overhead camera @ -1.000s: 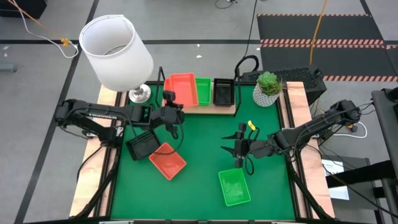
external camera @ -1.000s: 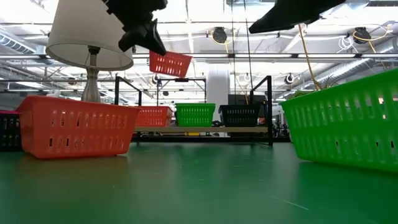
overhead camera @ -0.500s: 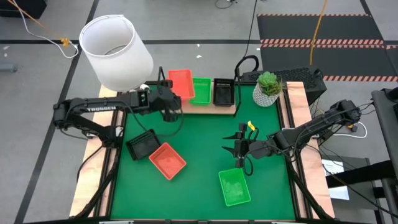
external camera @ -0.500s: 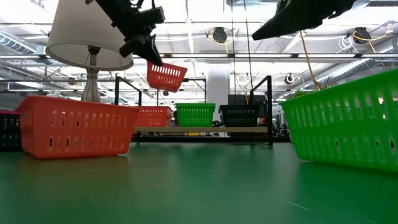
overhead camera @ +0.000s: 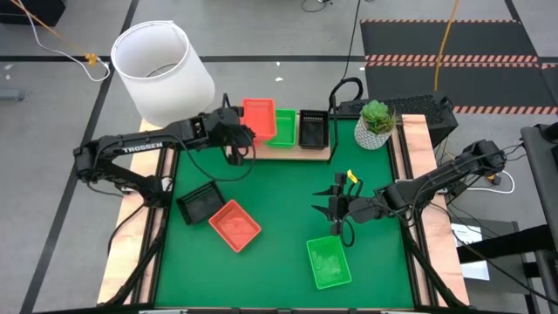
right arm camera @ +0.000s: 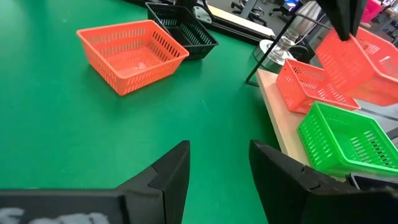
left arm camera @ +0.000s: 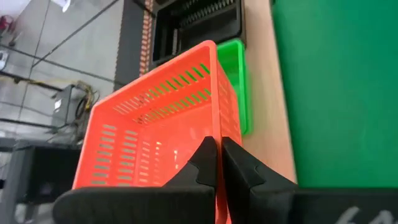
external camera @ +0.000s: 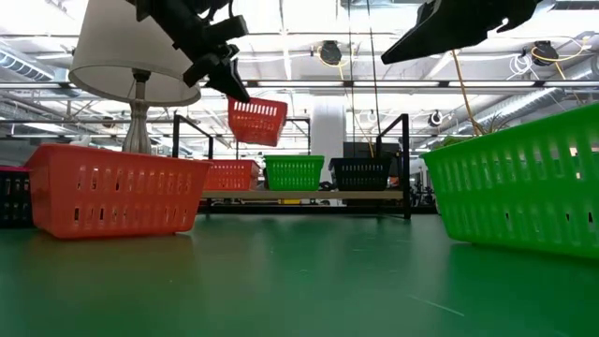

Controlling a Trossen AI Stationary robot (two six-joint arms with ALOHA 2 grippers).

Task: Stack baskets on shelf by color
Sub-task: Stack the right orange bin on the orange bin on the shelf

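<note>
Baskets first: your left gripper (overhead camera: 237, 138) has its jaws clamped on the rim of 1 orange basket (overhead camera: 258, 119), holding it tilted in the air above the shelf (overhead camera: 316, 153). From the low view that basket (external camera: 256, 121) hangs clear above the orange one already on the shelf (external camera: 230, 174), not touching it. The left wrist view shows the fingers (left arm camera: 202, 163) pinched together on the near wall of the held basket (left arm camera: 155, 143), with a green basket (left arm camera: 235, 81) and a black one (left arm camera: 199, 23) beyond it.

On the shelf you have 3 baskets in a row: orange under the held one, green (overhead camera: 283, 127) in the middle, black (overhead camera: 313, 128) at the end toward the plant (overhead camera: 377, 122). The right wrist view shows the shelf's orange basket (right arm camera: 305, 86) beside the green one (right arm camera: 341, 140), with the held basket (right arm camera: 364, 65) above them.

On the counter (overhead camera: 288, 196) 3 more baskets lie: a black one (overhead camera: 200, 203) just beside an orange one (overhead camera: 234, 225) on the left side, and a green one (overhead camera: 329, 262) near the front.

Your right gripper (overhead camera: 332, 209) hangs over the counter just behind that green basket, jaws apart and holding nothing. A white lamp (overhead camera: 163, 72) stands at the counter's far left corner.
</note>
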